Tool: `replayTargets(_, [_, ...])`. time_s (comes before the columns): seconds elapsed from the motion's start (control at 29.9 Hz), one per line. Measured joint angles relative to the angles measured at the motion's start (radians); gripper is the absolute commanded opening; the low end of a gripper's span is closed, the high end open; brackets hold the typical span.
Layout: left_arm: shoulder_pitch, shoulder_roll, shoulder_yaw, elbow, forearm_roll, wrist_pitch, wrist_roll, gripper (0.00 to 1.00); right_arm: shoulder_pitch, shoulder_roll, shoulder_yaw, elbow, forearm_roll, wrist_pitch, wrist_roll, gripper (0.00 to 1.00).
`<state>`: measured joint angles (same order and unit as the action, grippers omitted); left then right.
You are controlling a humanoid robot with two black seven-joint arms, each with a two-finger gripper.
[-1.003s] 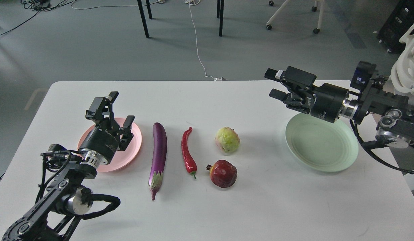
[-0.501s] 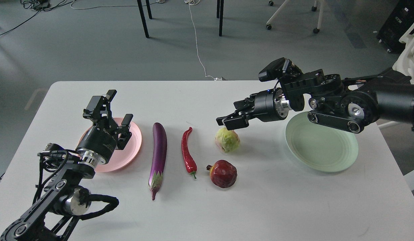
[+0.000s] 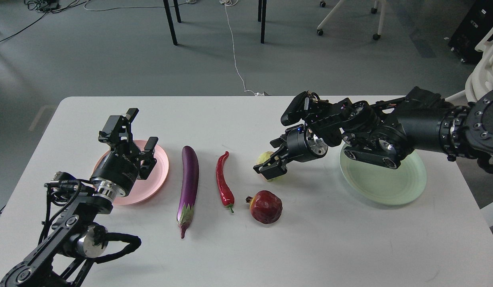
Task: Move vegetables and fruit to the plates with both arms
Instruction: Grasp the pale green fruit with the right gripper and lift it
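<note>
The purple eggplant (image 3: 189,179), red chili pepper (image 3: 223,179) and dark red pomegranate (image 3: 265,206) lie on the white table between the two plates. My right gripper (image 3: 272,157) is down over the pale green-yellow fruit (image 3: 264,157). Its fingers stand apart on either side of the fruit and hide most of it. The fruit rests on the table. The mint green plate (image 3: 383,185) lies empty under my right arm. My left gripper (image 3: 140,128) is open and empty, pointing level over the empty pink plate (image 3: 158,169).
The white table (image 3: 310,247) has its far edge behind the produce and its right edge just past the green plate. Chair and table legs and cables stand on the grey floor beyond.
My right arm swung left from over the green plate and came down onto the green-yellow fruit. My left gripper barely moved.
</note>
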<state>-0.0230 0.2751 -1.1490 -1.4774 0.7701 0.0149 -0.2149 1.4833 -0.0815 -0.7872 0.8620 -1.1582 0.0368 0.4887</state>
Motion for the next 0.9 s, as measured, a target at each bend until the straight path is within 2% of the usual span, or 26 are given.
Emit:
replayTargets(0.67, [-0.001, -0.001, 0.000, 0.000, 0.000, -0.001, 0.000, 0.99, -0.032, 0.081, -0.062, -0.096, 0.000, -0.003, 0.000, 0.98])
replayTargets(0.9, [-0.001, -0.002, 0.000, 0.000, 0.000, -0.001, 0.000, 0.99, -0.048, 0.082, -0.071, -0.102, 0.000, -0.018, 0.000, 0.92])
